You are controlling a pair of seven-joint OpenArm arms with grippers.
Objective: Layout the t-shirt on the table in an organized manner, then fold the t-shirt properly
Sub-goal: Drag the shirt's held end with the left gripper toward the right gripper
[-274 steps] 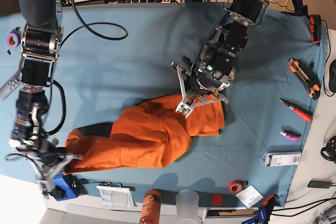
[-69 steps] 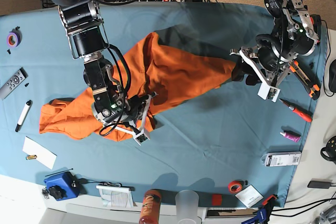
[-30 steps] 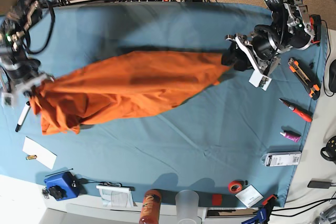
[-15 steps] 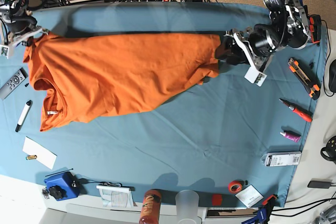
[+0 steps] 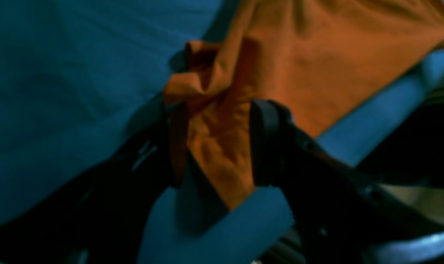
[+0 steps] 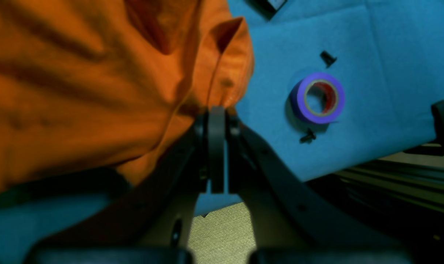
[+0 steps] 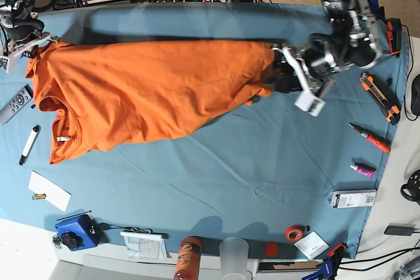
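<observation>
The orange t-shirt (image 7: 151, 90) lies spread lengthwise across the far half of the teal table (image 7: 230, 181), collar end at the left. My right gripper (image 7: 36, 40) is at the far left corner, shut on a shirt edge. In the right wrist view its fingers (image 6: 217, 146) meet on the t-shirt (image 6: 79, 91). My left gripper (image 7: 281, 70) is at the shirt's right end. In the left wrist view bunched t-shirt (image 5: 317, 66) cloth fills the gap between the left gripper (image 5: 220, 146) fingers, which are part open.
A purple tape roll (image 6: 317, 97) lies just beside the right gripper. A remote (image 7: 14, 104), marker (image 7: 28, 144) and paper (image 7: 49, 190) are at the left edge. A bottle (image 7: 188, 257) and cup (image 7: 235, 254) stand at the near edge. A knife (image 7: 379, 96) and pen (image 7: 369, 137) lie right.
Earlier the shirt hung stretched between the grippers; the right gripper carried its end to the far left corner and the cloth now lies spread. The left gripper shifted slightly left. The right gripper stayed shut; the left opened partway.
</observation>
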